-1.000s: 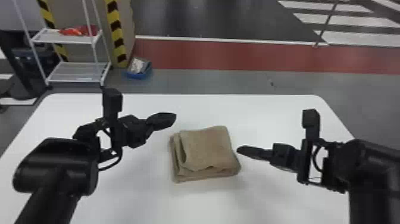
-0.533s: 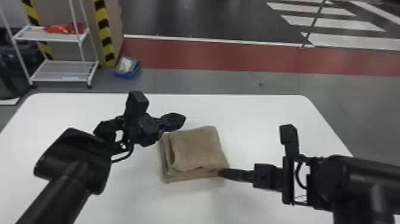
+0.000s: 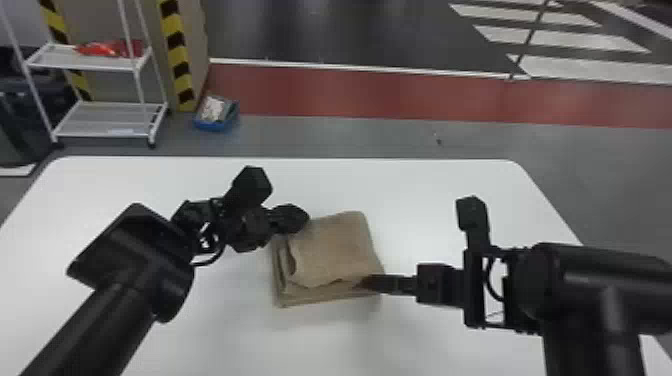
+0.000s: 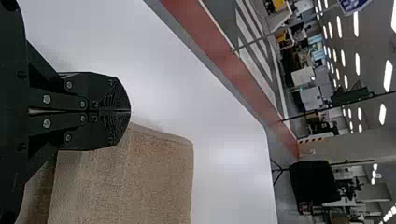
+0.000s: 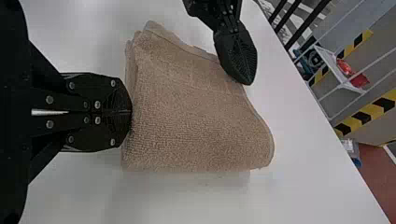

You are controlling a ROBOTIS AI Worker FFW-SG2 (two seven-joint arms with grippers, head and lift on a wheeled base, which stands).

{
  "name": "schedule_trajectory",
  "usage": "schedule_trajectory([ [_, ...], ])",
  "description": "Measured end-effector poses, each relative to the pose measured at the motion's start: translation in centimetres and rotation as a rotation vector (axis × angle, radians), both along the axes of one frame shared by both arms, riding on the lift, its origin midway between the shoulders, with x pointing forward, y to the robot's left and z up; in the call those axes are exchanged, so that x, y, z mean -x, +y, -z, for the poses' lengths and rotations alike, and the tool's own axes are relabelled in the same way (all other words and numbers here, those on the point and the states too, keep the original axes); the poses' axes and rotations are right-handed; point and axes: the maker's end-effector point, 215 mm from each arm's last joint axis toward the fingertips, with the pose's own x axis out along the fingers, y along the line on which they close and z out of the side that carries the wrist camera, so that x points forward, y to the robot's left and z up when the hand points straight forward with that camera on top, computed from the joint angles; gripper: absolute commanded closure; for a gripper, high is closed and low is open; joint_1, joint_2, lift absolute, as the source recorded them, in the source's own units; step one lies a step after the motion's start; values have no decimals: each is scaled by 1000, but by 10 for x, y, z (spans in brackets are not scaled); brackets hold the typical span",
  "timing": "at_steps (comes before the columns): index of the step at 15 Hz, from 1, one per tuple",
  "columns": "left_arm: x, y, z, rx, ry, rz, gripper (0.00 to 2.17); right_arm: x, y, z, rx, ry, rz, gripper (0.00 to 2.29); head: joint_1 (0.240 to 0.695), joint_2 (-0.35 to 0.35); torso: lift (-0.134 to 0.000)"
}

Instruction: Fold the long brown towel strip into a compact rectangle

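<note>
My left gripper (image 3: 307,218) is shut at the far left corner of the folded brown towel (image 3: 332,250), its tip over or against the edge. At the towel's near right edge is my right gripper (image 3: 364,283), also shut, its tip against the cloth. The towel lies as a stacked, roughly square bundle with layered edges at its left and front. In the left wrist view the left gripper (image 4: 130,112) has its fingers together beside the towel (image 4: 140,177). The right wrist view has the right gripper (image 5: 130,112) closed at the side of the towel (image 5: 196,112).
The white table (image 3: 425,200) surrounds the towel on all sides. Beyond its far edge stand a white shelf rack (image 3: 100,120) with a red item (image 3: 110,48) on it, and a blue bin (image 3: 216,114) on the floor.
The head view has shifted slightly. The right gripper has moved left and nearer the front, up to the towel's near right edge. The left gripper has come to the towel's far left corner.
</note>
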Motion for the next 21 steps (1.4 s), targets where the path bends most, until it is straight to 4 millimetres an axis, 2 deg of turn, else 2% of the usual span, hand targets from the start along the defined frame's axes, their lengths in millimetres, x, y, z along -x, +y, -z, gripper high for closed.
schedule_trajectory([
  [3,12,12,15,-57,51,41,2145,-17,-7,4,22,20,18,2206,695,-130,-124],
  [7,25,39,22,-80,118,22,2145,-37,-15,12,60,44,37,2206,695,-110,-124],
  [13,62,85,32,-68,223,-42,2145,-99,-30,-1,112,-63,67,2206,695,-78,-124],
  [16,86,93,30,-41,285,-43,2145,-118,-30,-4,130,-101,62,2206,695,-67,-124],
  [19,84,102,25,-26,271,-87,2145,-112,-24,-5,126,-90,48,2206,695,-54,-124],
  [21,79,111,19,-9,277,-130,2145,-85,-15,-3,107,-41,28,2206,695,-39,-124],
])
